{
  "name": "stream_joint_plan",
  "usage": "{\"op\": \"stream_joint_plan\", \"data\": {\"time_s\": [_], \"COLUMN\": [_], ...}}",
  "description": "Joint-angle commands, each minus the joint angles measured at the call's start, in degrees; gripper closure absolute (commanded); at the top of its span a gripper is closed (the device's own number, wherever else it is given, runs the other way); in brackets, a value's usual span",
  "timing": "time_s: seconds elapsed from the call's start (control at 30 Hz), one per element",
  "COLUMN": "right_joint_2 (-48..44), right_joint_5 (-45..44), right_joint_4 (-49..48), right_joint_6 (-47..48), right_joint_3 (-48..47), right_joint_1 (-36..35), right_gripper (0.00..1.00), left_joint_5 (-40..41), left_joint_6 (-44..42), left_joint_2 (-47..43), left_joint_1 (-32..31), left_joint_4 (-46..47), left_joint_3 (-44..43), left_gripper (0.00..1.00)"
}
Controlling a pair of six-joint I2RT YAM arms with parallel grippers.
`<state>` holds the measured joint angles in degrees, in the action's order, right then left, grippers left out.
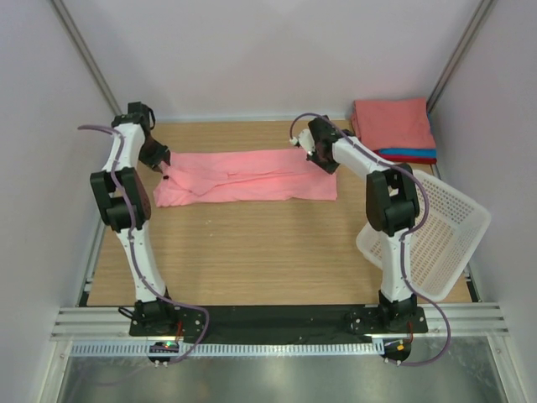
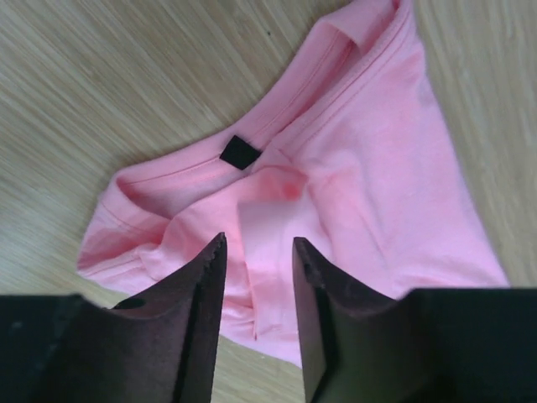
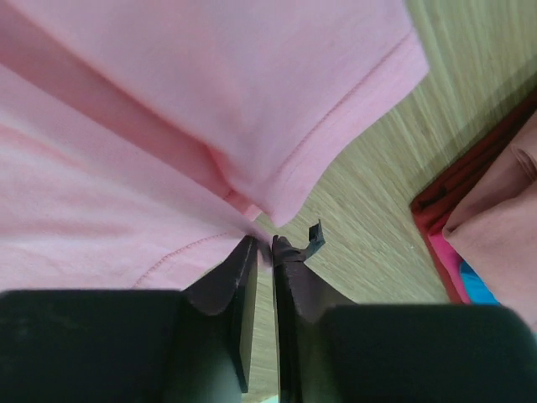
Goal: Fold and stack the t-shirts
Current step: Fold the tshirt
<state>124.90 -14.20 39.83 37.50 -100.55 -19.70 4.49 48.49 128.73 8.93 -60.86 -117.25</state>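
A salmon-pink t-shirt (image 1: 247,176) lies folded lengthwise into a long strip across the far part of the table. My left gripper (image 1: 164,171) hovers open over its collar end; in the left wrist view the gripper (image 2: 258,252) stands above the neckline with its black tag (image 2: 240,152), holding nothing. My right gripper (image 1: 312,154) is at the hem end, and in the right wrist view the gripper (image 3: 265,245) is shut on an edge of the pink t-shirt (image 3: 168,134). A stack of folded t-shirts (image 1: 394,128), coral on top of blue and red, sits at the far right corner.
A white mesh basket (image 1: 432,239) stands tilted at the right edge of the table, beside the right arm. The folded stack also shows in the right wrist view (image 3: 495,210), close to the right of the hem. Bare wood (image 1: 252,252) lies in front of the shirt.
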Motion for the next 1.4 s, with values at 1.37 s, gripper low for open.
{"op": "stream_joint_plan", "data": {"time_s": [1.37], "right_joint_2": [-4.14], "right_joint_5": [17.88], "right_joint_4": [12.46], "right_joint_6": [-54.72], "right_joint_3": [5.89], "right_joint_1": [8.98], "right_gripper": [0.47], "left_joint_5": [-4.84], "left_joint_6": [-8.32], "left_joint_2": [-27.21], "left_joint_1": [1.53], "left_joint_4": [19.64], "left_joint_3": [44.39], "left_gripper": [0.37]}}
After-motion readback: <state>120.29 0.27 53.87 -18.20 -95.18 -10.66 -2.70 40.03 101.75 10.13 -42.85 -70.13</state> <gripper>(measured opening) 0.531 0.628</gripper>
